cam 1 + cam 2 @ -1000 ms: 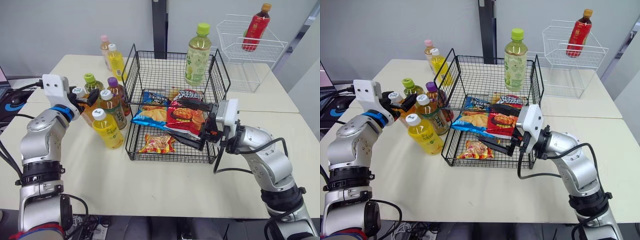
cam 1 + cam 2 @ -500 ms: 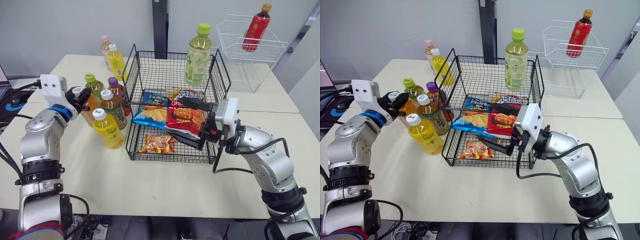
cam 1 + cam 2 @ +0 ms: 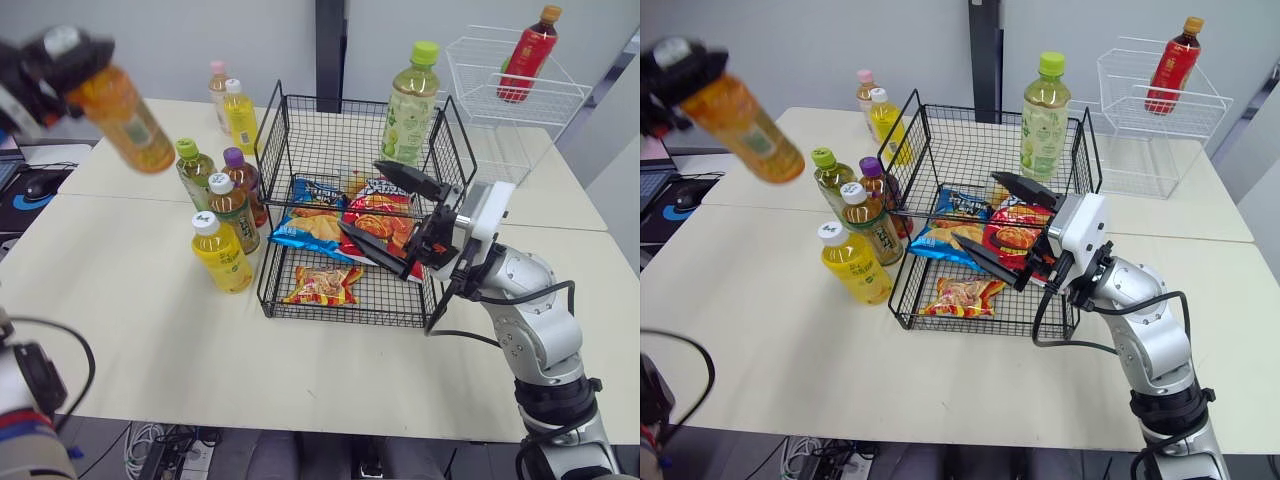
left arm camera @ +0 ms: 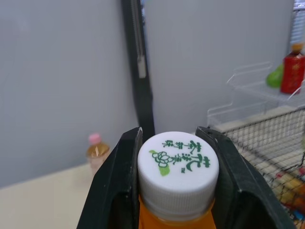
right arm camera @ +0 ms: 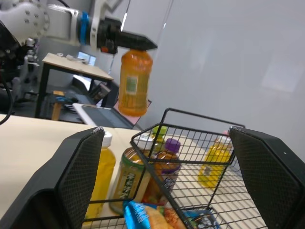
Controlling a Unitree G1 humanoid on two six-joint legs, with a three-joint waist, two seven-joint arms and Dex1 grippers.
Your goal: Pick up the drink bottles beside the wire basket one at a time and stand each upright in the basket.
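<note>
Left jaws pinch orange bottle (image 3: 118,115) by cap. Body hangs tilted below them, high off surface (image 3: 150,330), likely to clear wire basket (image 3: 272,150) rim. Right jaws spread, hovering over snack packets (image 3: 318,287) inside basket, probably out of drop path.

Left claw (image 4: 170,138), orange bottle (image 4: 178,168) partly off-frame

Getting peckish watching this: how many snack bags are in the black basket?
At least 4: a blue bag on the left of the basket, a red bag beside it, a yellowish-brown bag behind the red one, a small bag nearest the front. Others may hide beneath.
</note>
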